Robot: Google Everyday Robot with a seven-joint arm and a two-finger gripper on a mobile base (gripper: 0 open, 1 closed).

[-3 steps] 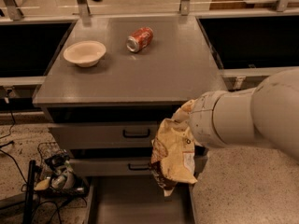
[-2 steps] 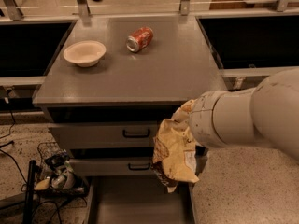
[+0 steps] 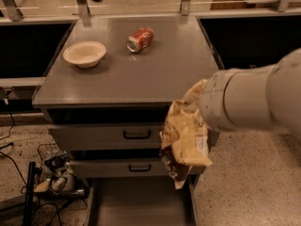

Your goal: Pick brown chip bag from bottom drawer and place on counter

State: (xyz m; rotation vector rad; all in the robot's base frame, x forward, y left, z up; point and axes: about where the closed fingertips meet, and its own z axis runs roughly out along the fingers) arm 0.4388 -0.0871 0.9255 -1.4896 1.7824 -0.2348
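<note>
brown chip bag (image 3: 186, 135) tan and dark brown, hiding the fingers; grey counter (image 3: 155, 72).

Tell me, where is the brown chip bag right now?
The brown chip bag hangs in the air at the gripper, right of centre in the camera view, in front of the upper drawers and above the open bottom drawer.

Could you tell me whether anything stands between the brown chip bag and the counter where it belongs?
Nothing visible does. The brown chip bag hangs at the gripper, in front of the drawers, by the counter's front right edge. The bowl and the soda can sit farther back and left.
</note>
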